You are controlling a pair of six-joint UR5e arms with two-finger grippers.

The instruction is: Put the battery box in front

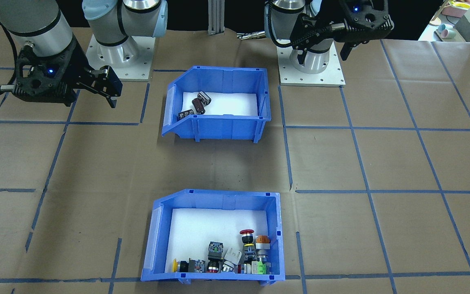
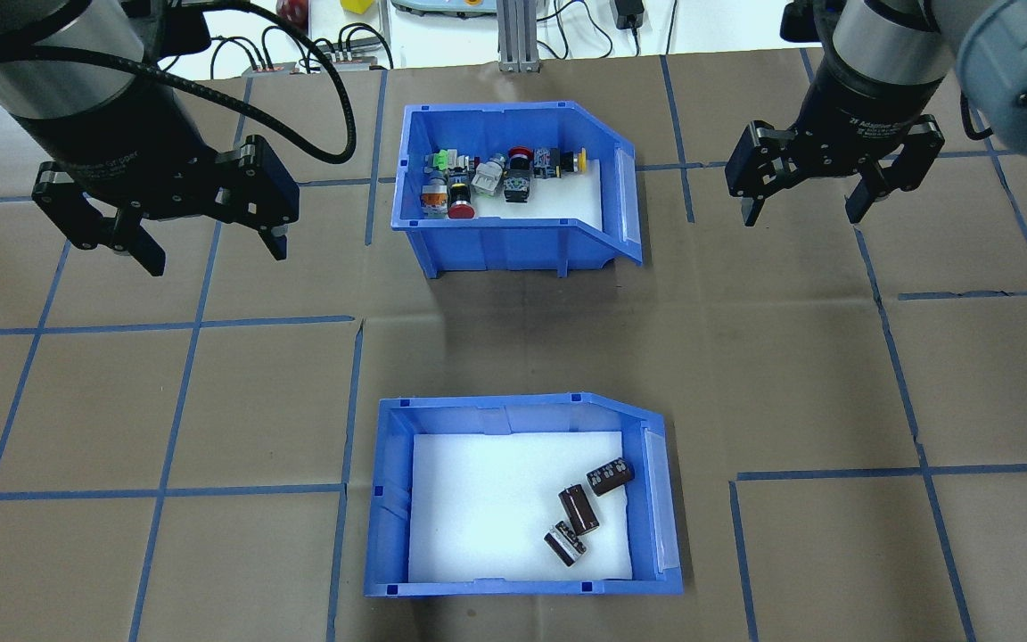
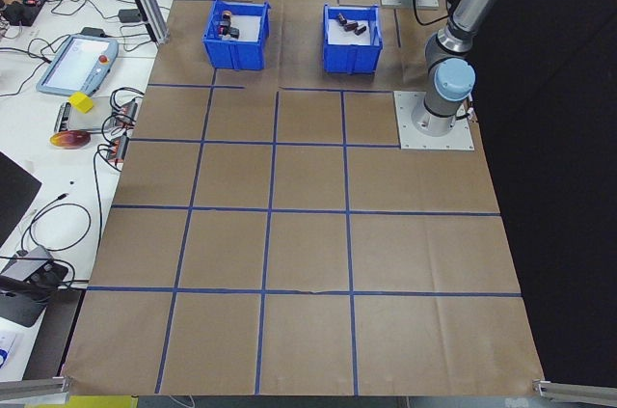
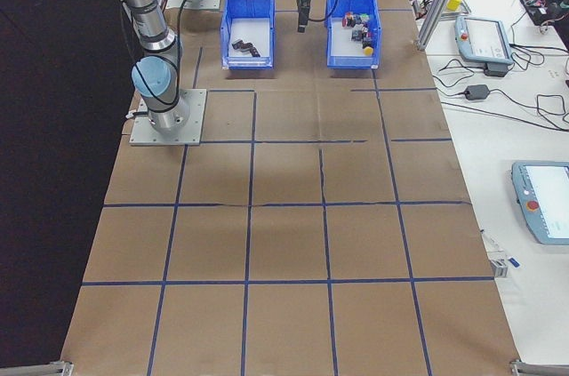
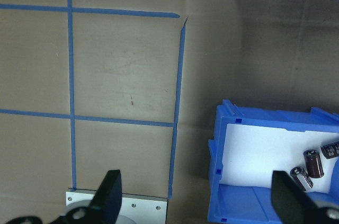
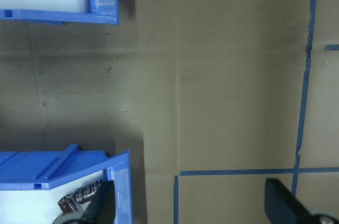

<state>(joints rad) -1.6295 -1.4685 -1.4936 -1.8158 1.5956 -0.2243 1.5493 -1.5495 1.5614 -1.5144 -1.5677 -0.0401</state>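
Observation:
The battery box (image 2: 392,499) is a blue bin with a white liner that stands on the near half of the table. Three dark cylinders (image 2: 581,510) lie at its right side. In the front-facing view the battery box (image 1: 218,127) is at the top centre. My left gripper (image 2: 215,256) hangs open and empty above the table, far left of both bins. Its wrist view shows the battery box (image 5: 249,195) at lower right. My right gripper (image 2: 803,217) hangs open and empty at the far right, with a corner of the battery box (image 6: 53,167) in its wrist view.
A second blue bin (image 2: 496,245) with colourful push-button switches (image 2: 496,174) and a red mushroom button stands on the far half, straight beyond the battery box. Brown paper with blue tape lines (image 2: 166,490) covers the table. Cables and devices (image 3: 77,61) lie past the far edge.

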